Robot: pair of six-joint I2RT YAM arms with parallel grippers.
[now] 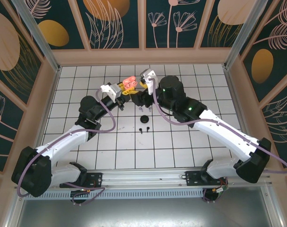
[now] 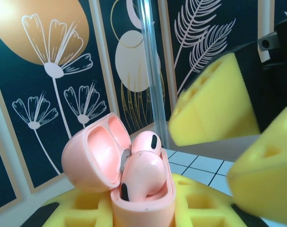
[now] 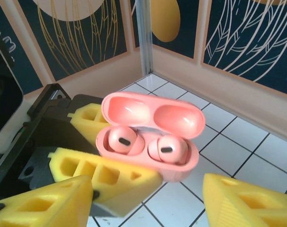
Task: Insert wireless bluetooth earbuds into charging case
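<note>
The salmon-orange charging case (image 3: 148,142) is lifted off the table with its lid tipped back. Both salmon-orange earbuds (image 3: 168,150) sit in its sockets, one beside the other (image 2: 144,177). My left gripper (image 2: 143,210) is shut on the lower body of the case (image 2: 143,208), its yellow foam fingers (image 3: 110,175) pressed on either side. My right gripper (image 3: 143,208) stands open just in front of the case, with nothing between its yellow fingers (image 2: 212,106). From above, the case (image 1: 129,83) and the two grippers (image 1: 126,90) (image 1: 140,91) meet at the table's far centre.
Small black earbud pieces (image 1: 144,128) and a round black object (image 1: 144,118) lie on the white tiled table (image 1: 86,94) just near of the grippers. Wooden walls with floral panels (image 1: 143,54) fence the table at the back and sides.
</note>
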